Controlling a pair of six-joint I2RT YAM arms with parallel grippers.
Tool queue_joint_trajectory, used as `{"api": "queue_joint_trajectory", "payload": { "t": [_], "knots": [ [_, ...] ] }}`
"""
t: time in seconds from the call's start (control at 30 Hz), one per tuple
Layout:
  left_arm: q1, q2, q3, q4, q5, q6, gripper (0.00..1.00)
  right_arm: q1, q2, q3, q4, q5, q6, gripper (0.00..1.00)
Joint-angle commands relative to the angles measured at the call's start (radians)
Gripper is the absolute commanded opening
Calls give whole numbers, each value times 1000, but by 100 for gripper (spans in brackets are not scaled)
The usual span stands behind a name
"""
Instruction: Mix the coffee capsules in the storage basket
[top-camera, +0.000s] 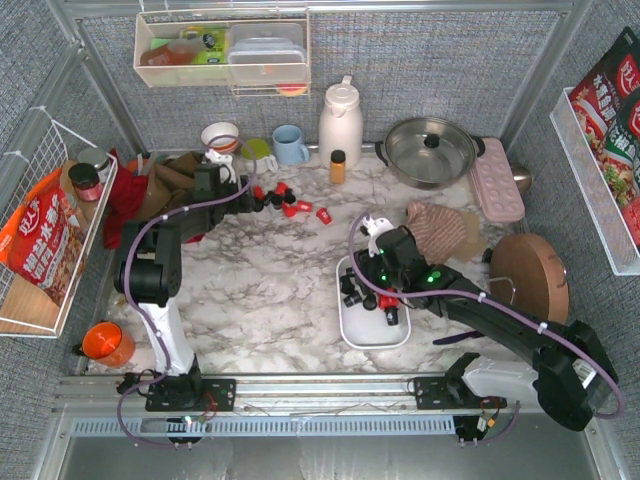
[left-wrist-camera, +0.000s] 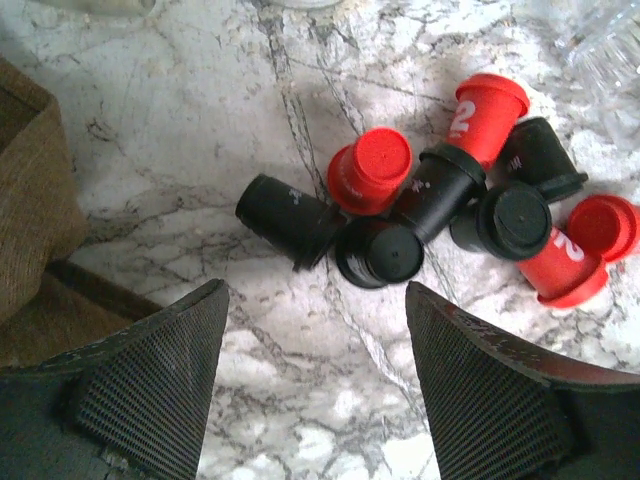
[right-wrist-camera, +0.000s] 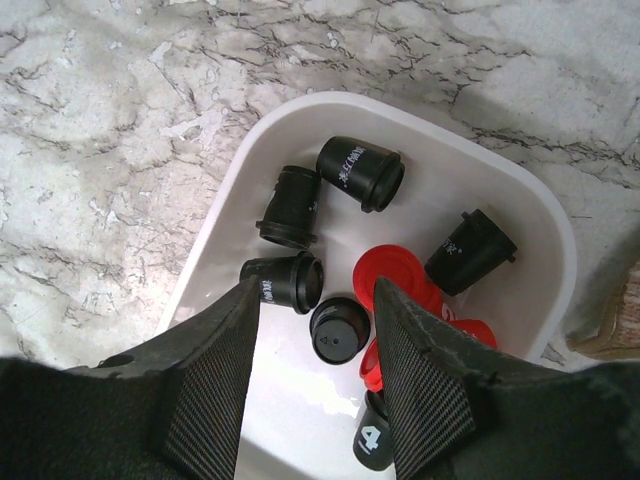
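The white storage basket (top-camera: 352, 327) sits on the marble table near the middle right; it also shows in the right wrist view (right-wrist-camera: 300, 120). Several black and red capsules (right-wrist-camera: 361, 172) lie in it. My right gripper (top-camera: 378, 283) (right-wrist-camera: 315, 375) is open, low over the basket, with an upright black capsule (right-wrist-camera: 338, 328) below its fingers. A second heap of red and black capsules (top-camera: 285, 200) lies loose on the table at the back left (left-wrist-camera: 370, 170). My left gripper (top-camera: 235, 185) (left-wrist-camera: 315, 380) is open and empty just short of that heap.
A white kettle (top-camera: 340, 120), blue mug (top-camera: 290, 145), amber bottle (top-camera: 338, 166) and lidded steel pot (top-camera: 430, 150) stand along the back. A pink lidded box (top-camera: 495, 180), a cloth (top-camera: 440, 228) and a round wooden board (top-camera: 530, 275) lie at the right. A wire rack (top-camera: 40, 230) hangs at left.
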Motion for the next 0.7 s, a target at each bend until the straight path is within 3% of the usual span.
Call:
{"api": "queue_joint_trajectory", "payload": {
  "t": [0.0, 0.23, 0.67],
  "knots": [
    [1, 56, 63, 9, -29, 4, 80, -1, -18, 21, -4, -6, -14, 53],
    [-1, 95, 143, -40, -110, -37, 73, -1, -52, -13, 9, 3, -12, 53],
    [-22, 254, 373, -330, -149, -25, 71, 0, -33, -16, 14, -20, -10, 53]
  ]
}}
